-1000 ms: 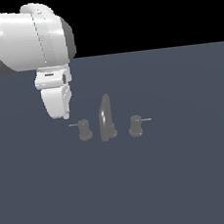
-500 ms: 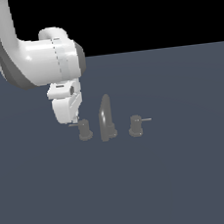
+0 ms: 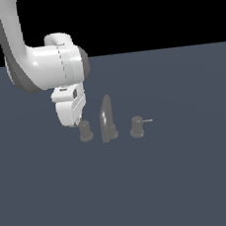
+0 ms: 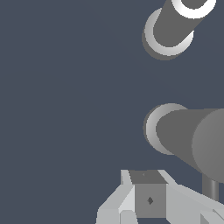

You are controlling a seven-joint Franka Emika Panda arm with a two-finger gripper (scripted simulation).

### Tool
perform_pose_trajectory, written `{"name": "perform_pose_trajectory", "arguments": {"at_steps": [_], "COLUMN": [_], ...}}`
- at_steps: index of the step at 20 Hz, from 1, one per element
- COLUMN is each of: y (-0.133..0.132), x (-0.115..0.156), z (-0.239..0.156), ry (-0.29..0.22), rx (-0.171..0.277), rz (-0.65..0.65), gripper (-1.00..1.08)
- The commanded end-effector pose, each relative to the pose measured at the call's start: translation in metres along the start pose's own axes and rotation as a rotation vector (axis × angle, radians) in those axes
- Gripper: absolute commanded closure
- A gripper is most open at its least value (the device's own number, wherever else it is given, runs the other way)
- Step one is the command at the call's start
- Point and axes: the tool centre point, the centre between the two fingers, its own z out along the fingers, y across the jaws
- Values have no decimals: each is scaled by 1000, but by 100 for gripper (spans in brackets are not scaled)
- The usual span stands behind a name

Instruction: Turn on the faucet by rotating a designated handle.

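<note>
Tool (image 3: 75, 120) hangs just above and left of the handle (image 3: 85, 131) at the exterior view's left end of the faucet (image 3: 107, 121); jaw state can't be told from either view. The handle's lever is partly hidden behind the tool. Likely best: drop beside the lever and push sideways, staying clear of the spout (image 3: 106, 116). Twin knob (image 3: 136, 126) sits right. Wrist view shows the bench (image 4: 65, 87) and knobs from above, but not tool height.
</note>
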Motion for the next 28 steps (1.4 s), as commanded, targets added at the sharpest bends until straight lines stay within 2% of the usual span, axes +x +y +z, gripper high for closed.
{"name": "perform_pose_trajectory", "arguments": {"at_steps": [1, 11, 13, 25, 26, 27, 28], "y": [0, 32, 23, 65, 65, 53, 56], "x": [0, -19, -12, -9, -9, -14, -11], "z": [0, 0, 0, 0, 0, 0, 0], "ry": [0, 0, -2, -1, -1, -12, -11], "rx": [0, 0, 8, 1, 1, 17, 16], "rz": [1, 1, 9, 2, 2, -5, -5], "gripper": [108, 108, 108, 108, 108, 108, 108]}}
